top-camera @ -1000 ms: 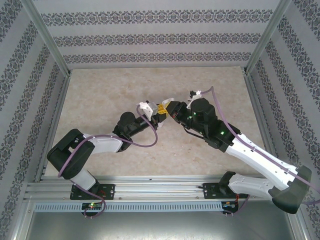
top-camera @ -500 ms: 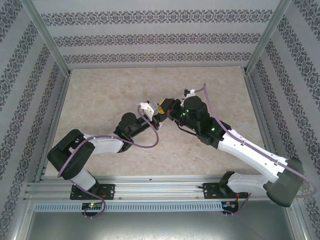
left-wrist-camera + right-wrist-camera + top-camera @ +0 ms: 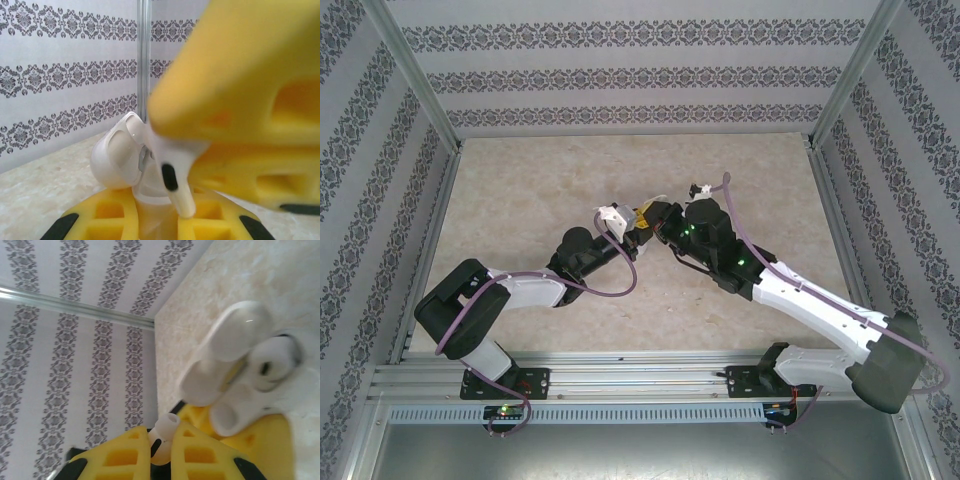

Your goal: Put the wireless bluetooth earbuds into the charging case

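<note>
Left wrist view: left fingers (image 3: pixel 156 222) are closed on the lower body of the charging case (image 3: pixel 146 202), one yellow pad on each side. The case is open, with its lid (image 3: pixel 117 155) swung up and to the left.

Right wrist view: right fingers (image 3: pixel 161 447) are closed on the head of one earbud (image 3: pixel 165 432), which is pinched between the two yellow pads with its stem poking out beyond them.

In the left wrist view this earbud hangs stem-down at the open mouth of the case, just beside the lid. Whether the stem tip has entered the socket, I cannot tell, because the near finger is blurred.

In the right wrist view a second bud (image 3: pixel 270 365) with a dark opening appears to sit in the case base beside the raised lid. An empty socket shows next to it.

Top external: both sets of fingers meet tip to tip at mid-worktop (image 3: pixel 540 180), raised off the beige marbled surface, with the two arms reaching in from either side.
</note>
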Robot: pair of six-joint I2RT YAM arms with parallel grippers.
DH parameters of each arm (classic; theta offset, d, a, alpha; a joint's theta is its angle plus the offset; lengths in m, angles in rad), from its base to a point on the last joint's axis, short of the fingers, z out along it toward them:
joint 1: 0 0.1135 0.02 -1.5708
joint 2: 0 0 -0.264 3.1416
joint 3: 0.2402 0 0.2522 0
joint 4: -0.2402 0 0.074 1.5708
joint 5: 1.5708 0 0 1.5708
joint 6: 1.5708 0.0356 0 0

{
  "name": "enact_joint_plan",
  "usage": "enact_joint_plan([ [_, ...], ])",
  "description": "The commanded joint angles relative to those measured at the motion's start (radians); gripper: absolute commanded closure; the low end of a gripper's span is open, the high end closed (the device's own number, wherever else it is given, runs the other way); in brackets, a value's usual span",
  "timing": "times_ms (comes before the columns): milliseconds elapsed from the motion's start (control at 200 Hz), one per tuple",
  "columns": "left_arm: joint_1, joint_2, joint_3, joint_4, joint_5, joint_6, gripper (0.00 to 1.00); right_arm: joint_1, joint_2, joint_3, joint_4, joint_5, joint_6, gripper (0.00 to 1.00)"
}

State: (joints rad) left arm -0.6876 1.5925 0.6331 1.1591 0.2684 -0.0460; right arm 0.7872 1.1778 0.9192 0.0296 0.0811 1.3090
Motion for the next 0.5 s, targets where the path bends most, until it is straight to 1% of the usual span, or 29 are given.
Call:
enact_joint_plan([
  [0,-0.018,-0.033,-0.008,0.067,-0.012,-0.019,1.00,-0.010,-0.022,-0.023,0.043,0.039,0.007,0.90],
  [495,-0.031,-0.044,-0.019,0.072,-0.021,-0.015,1.00,-0.028,-0.029,-0.037,0.049,0.045,0.001,0.90],
])
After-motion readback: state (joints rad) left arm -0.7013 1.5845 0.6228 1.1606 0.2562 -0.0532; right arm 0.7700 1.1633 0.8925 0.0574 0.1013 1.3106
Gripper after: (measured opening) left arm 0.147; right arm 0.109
